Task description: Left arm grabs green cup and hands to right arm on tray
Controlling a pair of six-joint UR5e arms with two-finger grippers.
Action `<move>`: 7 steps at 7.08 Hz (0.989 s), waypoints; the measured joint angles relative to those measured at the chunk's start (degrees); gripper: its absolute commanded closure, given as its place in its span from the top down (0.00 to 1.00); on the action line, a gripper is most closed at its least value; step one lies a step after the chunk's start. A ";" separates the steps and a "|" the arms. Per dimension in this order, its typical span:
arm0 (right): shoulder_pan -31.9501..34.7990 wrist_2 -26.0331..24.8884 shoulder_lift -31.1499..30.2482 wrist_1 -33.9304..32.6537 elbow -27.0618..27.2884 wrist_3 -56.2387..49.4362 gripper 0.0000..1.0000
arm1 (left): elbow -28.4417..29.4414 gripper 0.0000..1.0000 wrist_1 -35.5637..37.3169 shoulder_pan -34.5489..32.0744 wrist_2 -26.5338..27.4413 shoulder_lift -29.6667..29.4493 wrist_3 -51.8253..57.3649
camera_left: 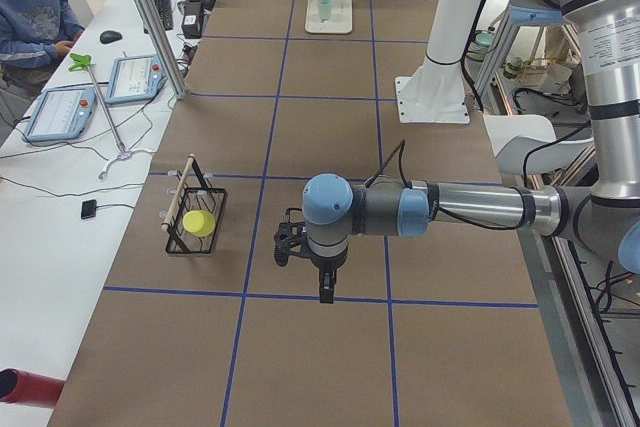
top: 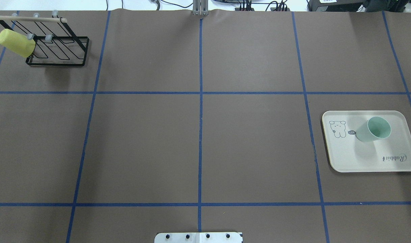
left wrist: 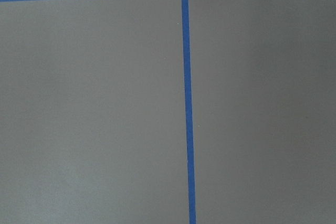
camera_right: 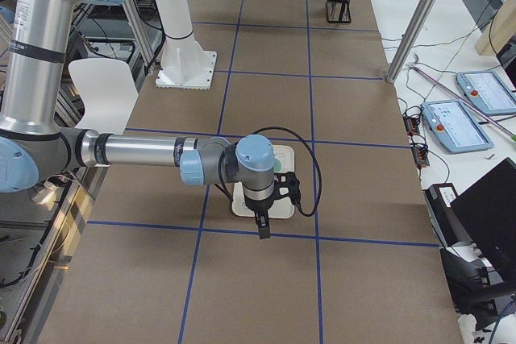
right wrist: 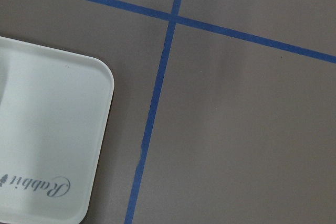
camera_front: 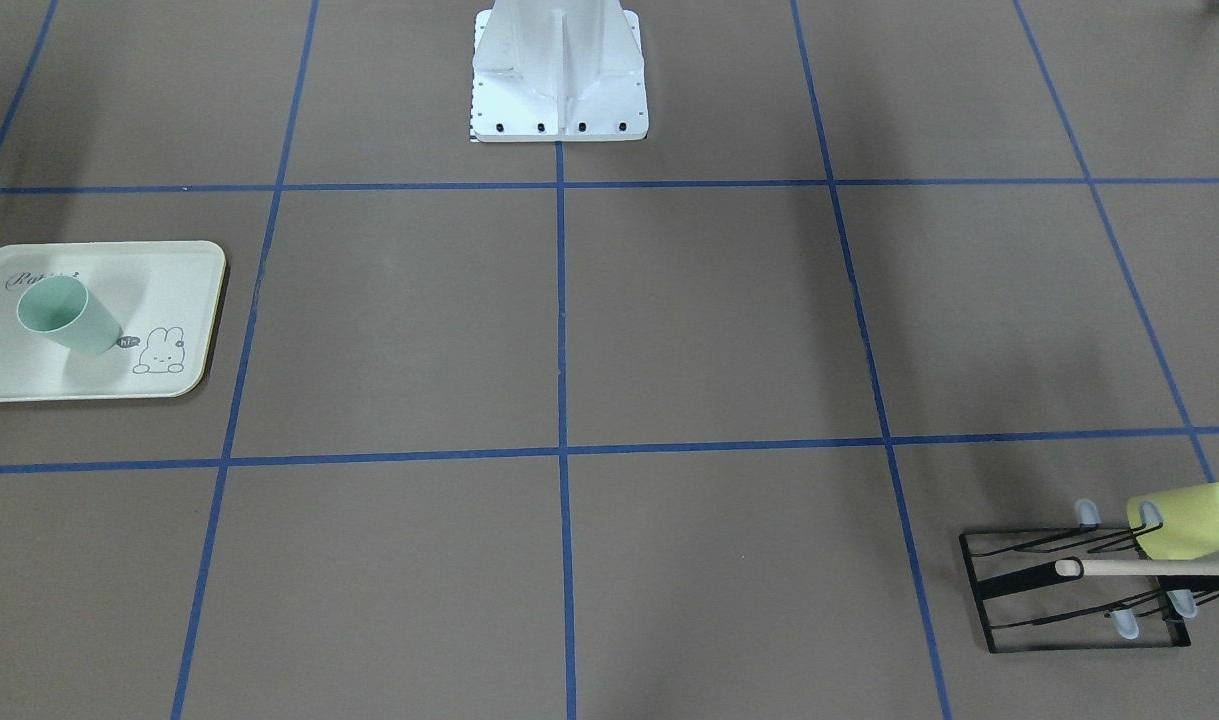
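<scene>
On the tray: the cup (top: pixel 374 130) is standing upright, mouth up, on the tray (top: pixel 370 158), between its bunny drawing and its far edge, touching nothing else.
Beside the tray: the right gripper (camera_right: pixel 263 234) is hanging above the table just off the tray's corner by the "Rabbit" script; its wrist camera is showing only that corner and bare table.
Far from the tray: the left gripper (camera_left: pixel 326 297) is hanging over the table's other end, well apart from the tray and nearer the rack (top: pixel 57 50), which is carrying a yellow cup (top: pixel 16 43).
Gripper state: both are appearing only in the side views, so I cannot tell whether either is open or closed; no cup is showing in either.
Stage: judging by the cup's place, the delivery is looking done.
Risk, tipping: the cup is looking light and tall for its base, so a right arm sweeping low across the tray could be knocking it over.
Risk, wrong cup: the left gripper is sitting nearer the yellow cup, so a fresh grab could be taking that one.
Risk, tray shift: a nudge to the tray's rim could be sliding tray and cup together.
</scene>
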 measured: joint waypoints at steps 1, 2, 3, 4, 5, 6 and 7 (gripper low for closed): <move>0.15 0.10 -0.02 -0.05 0.67 0.05 1.00 | 0.16 1.00 -0.02 0.00 0.00 -0.06 -0.33; 0.16 0.21 -0.16 -0.09 0.93 0.09 1.00 | 0.41 1.00 -0.20 0.00 -0.07 -0.09 -0.49; 0.18 0.32 -0.31 -0.08 0.93 0.14 1.00 | 0.38 1.00 -0.44 0.00 -0.13 -0.13 -0.49; 0.18 0.36 -0.40 -0.07 0.87 0.16 1.00 | 0.18 1.00 -0.56 0.00 -0.15 -0.23 -0.42; 0.18 0.38 -0.48 -0.05 0.81 0.15 1.00 | 0.03 1.00 -0.66 0.00 -0.13 -0.38 -0.29; 0.18 0.39 -0.54 -0.03 0.74 0.11 1.00 | 0.06 1.00 -1.09 0.00 -0.15 -0.44 -0.14; 0.18 0.39 -0.57 -0.04 0.65 0.10 1.00 | 0.22 1.00 -1.98 0.04 -0.17 -0.38 -0.05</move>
